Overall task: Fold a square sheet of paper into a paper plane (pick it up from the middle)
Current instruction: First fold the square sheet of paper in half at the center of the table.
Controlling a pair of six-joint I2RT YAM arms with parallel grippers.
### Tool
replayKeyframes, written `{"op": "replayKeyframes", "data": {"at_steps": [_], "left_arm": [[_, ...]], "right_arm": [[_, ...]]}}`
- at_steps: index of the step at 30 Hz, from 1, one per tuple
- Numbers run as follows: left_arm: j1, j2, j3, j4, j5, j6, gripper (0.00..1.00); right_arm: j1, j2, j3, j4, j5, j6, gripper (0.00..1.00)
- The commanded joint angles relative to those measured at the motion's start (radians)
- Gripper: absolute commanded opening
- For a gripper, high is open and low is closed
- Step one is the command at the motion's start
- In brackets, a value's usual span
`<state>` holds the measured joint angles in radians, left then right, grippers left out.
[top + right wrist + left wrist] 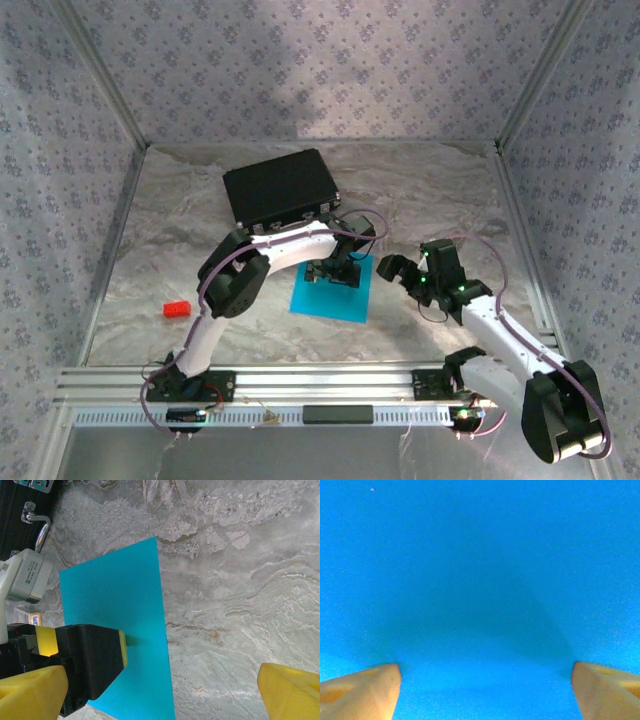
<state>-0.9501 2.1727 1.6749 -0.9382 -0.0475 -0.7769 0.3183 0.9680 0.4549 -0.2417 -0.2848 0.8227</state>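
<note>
The marble-patterned surface (430,190) is hard and flat, so the thin sheet offers no edge to get under. The step in hand looks to be the pick from the middle. I judge it goes best if the fingers press down lightly and close slowly, pinching up a small ridge of paper rather than sliding the sheet along.

The black case (280,187) sits just beyond the left end effector (335,272), clear of the work. The square sheet of paper (330,305) lies flat directly beneath that end effector, which stands spread wide over the sheet's middle and holds nothing. Its fingertips (365,690) seem to be at or just above the paper, though contact is hard to tell.

The right end effector (398,272) hovers with the sheet just to its left, fully spread and empty.
</note>
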Motion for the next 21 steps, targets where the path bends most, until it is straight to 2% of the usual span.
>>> {"op": "replayKeyframes", "data": {"at_steps": [1,21], "left_arm": [[-0.007,0.038,-0.009,-0.007,0.009,-0.016,0.89],[-0.007,0.041,-0.062,0.036,0.012,-0.027,0.86]], "right_arm": [[-0.005,0.007,-0.008,-0.025,-0.012,-0.01,0.99],[-0.013,-0.002,-0.016,-0.039,-0.008,-0.008,0.99]]}}
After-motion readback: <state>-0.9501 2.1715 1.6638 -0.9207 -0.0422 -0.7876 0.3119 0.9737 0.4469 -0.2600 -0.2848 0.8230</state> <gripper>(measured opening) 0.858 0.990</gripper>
